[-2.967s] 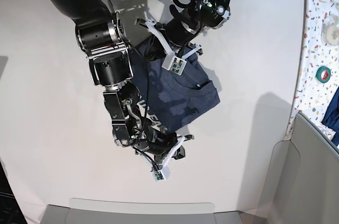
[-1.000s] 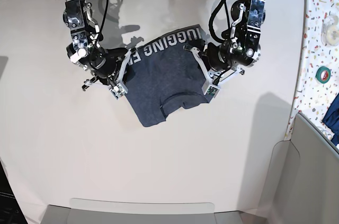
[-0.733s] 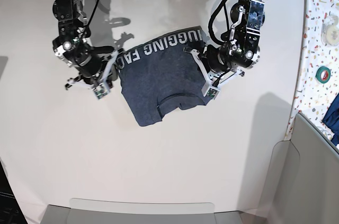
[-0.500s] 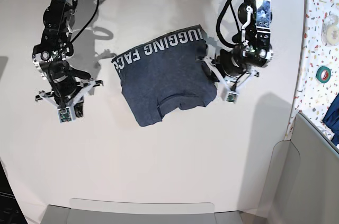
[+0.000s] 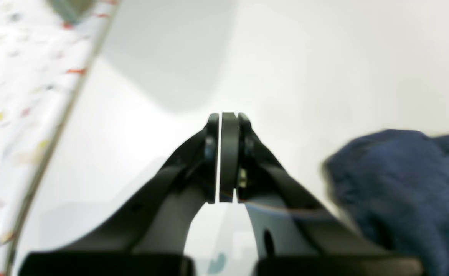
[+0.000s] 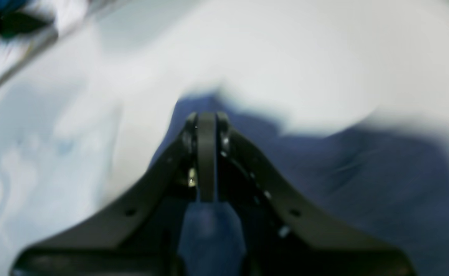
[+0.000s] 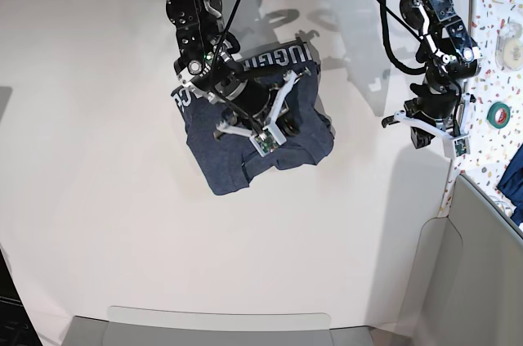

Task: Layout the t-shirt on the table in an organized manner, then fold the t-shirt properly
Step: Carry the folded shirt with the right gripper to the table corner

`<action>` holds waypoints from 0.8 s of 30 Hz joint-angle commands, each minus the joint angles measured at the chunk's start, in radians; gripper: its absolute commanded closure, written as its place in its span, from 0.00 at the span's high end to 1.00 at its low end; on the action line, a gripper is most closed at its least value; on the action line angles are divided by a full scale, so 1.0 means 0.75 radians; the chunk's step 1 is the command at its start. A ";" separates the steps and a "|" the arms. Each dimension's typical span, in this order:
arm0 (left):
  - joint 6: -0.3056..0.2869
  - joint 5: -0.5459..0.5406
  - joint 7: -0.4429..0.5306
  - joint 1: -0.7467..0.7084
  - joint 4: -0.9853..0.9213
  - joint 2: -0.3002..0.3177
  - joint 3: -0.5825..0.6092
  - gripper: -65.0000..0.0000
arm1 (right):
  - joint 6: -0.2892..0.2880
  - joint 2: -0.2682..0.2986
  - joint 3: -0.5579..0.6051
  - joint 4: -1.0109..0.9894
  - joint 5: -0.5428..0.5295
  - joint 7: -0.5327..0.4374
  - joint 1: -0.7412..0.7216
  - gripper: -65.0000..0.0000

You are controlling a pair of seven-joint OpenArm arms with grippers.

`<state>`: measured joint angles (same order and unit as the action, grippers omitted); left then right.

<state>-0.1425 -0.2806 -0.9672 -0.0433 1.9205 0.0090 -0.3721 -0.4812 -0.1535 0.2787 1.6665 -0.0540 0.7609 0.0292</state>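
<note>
right gripper (image 7: 282, 128): jaws pressed together, empty, over folded t-shirt (image 7: 221, 162) | left gripper (image 7: 433, 135): closed, empty, t-shirt well aside | risk: right dragging cloth, undoing fold

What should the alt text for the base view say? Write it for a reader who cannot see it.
A folded navy t-shirt lies on a white table, with the right hand shut above its middle. The left hand, also shut, hangs clear of the shirt near the table's speckled side surface.

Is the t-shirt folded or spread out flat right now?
Folded. The t-shirt lies on the table as a compact bundle, no sleeves spread out, with its lettering along the far edge.
</note>
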 commanded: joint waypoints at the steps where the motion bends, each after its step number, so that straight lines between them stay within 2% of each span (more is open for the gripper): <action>1: -0.005 -0.014 0.018 -0.009 0.026 0.001 0.002 0.00 | 0.006 0.005 -0.008 -0.036 -0.007 -0.031 -0.019 0.01; 6: -0.005 -0.020 0.018 -0.033 0.026 0.001 0.006 0.00 | 0.006 0.056 -0.117 -0.253 -0.007 -0.031 -0.007 0.00; 10: -0.005 -0.020 0.018 -0.068 0.030 -0.001 0.014 0.00 | 0.006 0.177 -0.344 -0.241 -0.007 -0.025 0.050 0.00; 15: -0.005 -0.022 0.014 -0.070 0.030 -0.011 0.016 0.00 | 0.000 0.421 -0.569 -0.216 -0.011 -0.023 0.173 0.00; 24: -0.009 -0.024 0.004 -0.072 0.030 -0.076 0.021 0.00 | -0.006 0.785 -0.684 -0.226 -0.013 -0.029 0.326 0.00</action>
<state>-0.1463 -0.2909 -0.9848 -0.1078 1.9228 -0.0521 -0.3599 -0.5194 0.4213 -0.2268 1.5295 -0.1829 0.5472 0.2428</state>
